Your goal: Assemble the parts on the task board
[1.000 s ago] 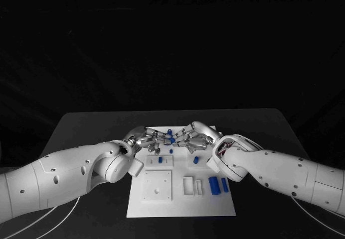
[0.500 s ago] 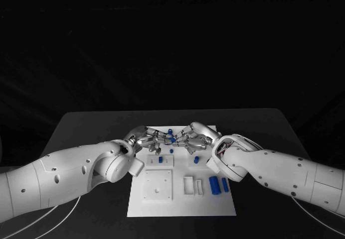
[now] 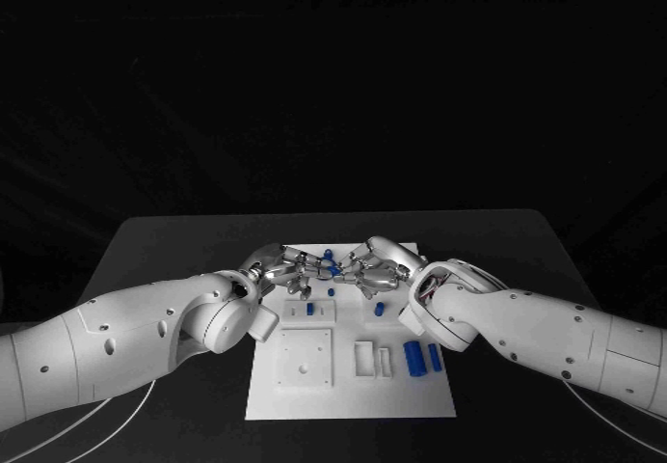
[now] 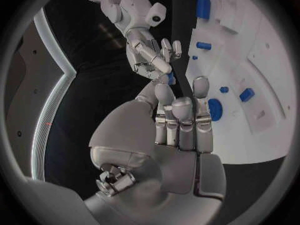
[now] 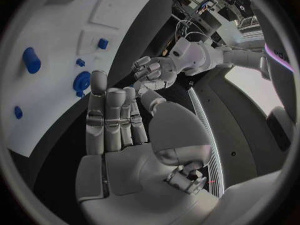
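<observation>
Your left hand (image 3: 282, 272) and right hand (image 3: 373, 269) meet at the task board's (image 3: 351, 400) far edge, fingers pinching one small blue part (image 3: 328, 258) (short, upright) together.

The head camera looks down from above and behind onto the dark surface (image 3: 181, 241), with the task board (image 3: 348, 386) in the lower middle of its picture. Each wrist camera sits close behind its own hand, the left hand (image 4: 178, 130) and the right hand (image 5: 119, 120), facing out along the fingers. All three views share the board's far end, and each wrist view takes in the opposite hand.
</observation>
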You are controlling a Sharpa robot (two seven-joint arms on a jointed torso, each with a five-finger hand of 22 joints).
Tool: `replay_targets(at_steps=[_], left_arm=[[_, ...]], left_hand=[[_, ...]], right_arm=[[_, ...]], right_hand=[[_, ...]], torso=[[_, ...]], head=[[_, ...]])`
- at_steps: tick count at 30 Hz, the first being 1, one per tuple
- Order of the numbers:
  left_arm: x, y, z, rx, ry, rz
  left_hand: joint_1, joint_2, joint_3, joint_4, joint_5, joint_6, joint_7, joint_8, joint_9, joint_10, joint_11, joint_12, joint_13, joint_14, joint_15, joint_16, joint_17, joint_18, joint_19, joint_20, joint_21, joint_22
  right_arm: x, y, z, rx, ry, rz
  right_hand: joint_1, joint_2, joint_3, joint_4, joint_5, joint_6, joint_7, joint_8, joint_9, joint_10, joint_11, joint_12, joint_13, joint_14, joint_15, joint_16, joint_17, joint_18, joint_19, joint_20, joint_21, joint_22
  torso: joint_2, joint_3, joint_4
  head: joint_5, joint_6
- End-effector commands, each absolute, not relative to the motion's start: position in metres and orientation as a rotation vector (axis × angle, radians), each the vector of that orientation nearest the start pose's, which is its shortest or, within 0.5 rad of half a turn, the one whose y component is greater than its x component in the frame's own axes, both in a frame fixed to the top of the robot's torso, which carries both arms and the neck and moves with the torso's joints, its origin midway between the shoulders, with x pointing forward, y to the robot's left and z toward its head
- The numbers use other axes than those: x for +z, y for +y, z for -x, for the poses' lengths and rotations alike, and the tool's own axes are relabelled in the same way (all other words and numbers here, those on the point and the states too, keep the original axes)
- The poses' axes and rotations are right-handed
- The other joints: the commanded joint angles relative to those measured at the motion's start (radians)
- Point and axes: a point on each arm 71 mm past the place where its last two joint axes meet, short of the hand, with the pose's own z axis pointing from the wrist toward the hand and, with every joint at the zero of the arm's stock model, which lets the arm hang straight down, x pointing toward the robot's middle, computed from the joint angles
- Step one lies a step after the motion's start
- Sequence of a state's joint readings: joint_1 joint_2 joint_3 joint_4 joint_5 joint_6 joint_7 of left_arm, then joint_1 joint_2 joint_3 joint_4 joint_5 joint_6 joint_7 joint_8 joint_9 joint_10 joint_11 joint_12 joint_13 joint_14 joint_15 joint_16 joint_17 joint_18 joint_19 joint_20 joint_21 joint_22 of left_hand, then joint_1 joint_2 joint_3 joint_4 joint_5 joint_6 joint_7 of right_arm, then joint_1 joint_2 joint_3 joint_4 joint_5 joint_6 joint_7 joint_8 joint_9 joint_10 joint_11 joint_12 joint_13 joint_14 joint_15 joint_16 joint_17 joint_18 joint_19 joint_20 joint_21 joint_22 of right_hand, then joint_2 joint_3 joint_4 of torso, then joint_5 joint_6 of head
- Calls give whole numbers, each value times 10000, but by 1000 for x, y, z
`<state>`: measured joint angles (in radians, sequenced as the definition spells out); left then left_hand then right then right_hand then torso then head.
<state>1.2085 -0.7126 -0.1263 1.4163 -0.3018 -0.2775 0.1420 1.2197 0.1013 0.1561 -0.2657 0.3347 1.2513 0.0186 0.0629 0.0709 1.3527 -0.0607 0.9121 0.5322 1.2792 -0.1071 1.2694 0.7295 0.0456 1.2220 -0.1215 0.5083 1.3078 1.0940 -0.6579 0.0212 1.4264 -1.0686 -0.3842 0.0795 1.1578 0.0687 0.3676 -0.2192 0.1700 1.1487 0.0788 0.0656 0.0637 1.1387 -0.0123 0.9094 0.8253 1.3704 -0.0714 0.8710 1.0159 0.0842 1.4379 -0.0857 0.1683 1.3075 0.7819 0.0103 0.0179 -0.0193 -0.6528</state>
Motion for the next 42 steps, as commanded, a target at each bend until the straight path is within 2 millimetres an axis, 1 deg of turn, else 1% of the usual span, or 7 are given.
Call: replay_targets(at_steps=[1,10,17,26,32,40,42], left_arm=[[-223,163,-492,-13345,18265,8621],[-223,161,-490,-13340,18476,8295],[-223,162,-490,-13328,18489,8146],[-222,162,-490,-13555,18406,8118],[-222,163,-490,-13531,18331,8157],[-221,164,-490,-13600,18381,7715],[-221,165,-490,-13545,18364,7621]], left_hand=[[-14,78,54,11,56,56,3,20,3113,67,-34,-32,-6,98,1,3,10,-42,34,-2,13,186],[10,115,29,48,-168,-20,20,13,3074,17,-25,-34,-1,42,3,-46,-47,-53,12,-4,-4,183],[79,74,-227,222,-397,-249,63,0,2741,-54,-8,-40,-1,-27,9,-125,-176,-87,4,-11,-52,171],[213,184,-975,603,-528,-871,321,13,1163,-226,129,75,66,-107,119,-199,-365,-42,13,86,-178,172],[-124,-66,-1243,835,-1208,-1961,700,-9,204,-353,295,115,81,-225,247,-318,-619,29,7,197,-256,156],[-96,-550,-2669,1465,-1005,-2633,859,17,-26,-735,452,302,-6,-484,403,-239,-832,131,-52,375,-476,165],[-180,-652,-2955,1648,-1137,-2704,870,16,-22,-779,473,335,-41,-517,419,-222,-869,142,-52,394,-513,166]], right_arm=[[-212,-128,-484,10939,16695,-1545],[-211,-129,-484,11009,16624,-1752],[-213,-129,-484,11028,16806,-1927],[-214,-129,-484,10984,16989,-1901],[-214,-130,-484,10954,17077,-1902],[-216,-130,-484,10893,17307,-1906],[-216,-131,-484,10888,17371,-1886]], right_hand=[[4,-88,151,50,-59,88,-5,-32,5,41,-43,-53,13,52,-21,-32,11,8,-34,-51,46,176],[-194,-174,1345,313,-427,332,-68,-21,20,197,-105,-16,49,236,-74,272,246,-32,47,-106,382,236],[-301,-334,1702,311,-21,586,-129,-20,53,275,-155,-7,149,322,-119,464,453,-119,41,-171,831,292],[-319,-364,1781,290,50,633,-142,-20,54,351,-165,25,344,365,-130,536,582,-146,2,-188,1146,314],[-323,-374,1793,277,67,656,-147,-21,54,392,-166,35,414,388,-137,560,624,-157,4,-197,1267,323],[-324,-381,1791,262,117,671,-153,-18,56,426,-173,40,491,396,-138,552,651,-162,-27,-199,1326,320],[-326,-382,1786,260,139,672,-151,-19,55,428,-173,32,500,401,-138,557,661,-164,-30,-199,1345,321]], torso=[[3,2,-2],[4,1,5],[1,-2,3],[3,-1,1],[5,5,0],[3,4,-2],[1,7,-3]], head=[[-4,0],[-23,-3],[-25,-6],[-28,-9],[-37,-21],[-61,-49],[-65,-54]])
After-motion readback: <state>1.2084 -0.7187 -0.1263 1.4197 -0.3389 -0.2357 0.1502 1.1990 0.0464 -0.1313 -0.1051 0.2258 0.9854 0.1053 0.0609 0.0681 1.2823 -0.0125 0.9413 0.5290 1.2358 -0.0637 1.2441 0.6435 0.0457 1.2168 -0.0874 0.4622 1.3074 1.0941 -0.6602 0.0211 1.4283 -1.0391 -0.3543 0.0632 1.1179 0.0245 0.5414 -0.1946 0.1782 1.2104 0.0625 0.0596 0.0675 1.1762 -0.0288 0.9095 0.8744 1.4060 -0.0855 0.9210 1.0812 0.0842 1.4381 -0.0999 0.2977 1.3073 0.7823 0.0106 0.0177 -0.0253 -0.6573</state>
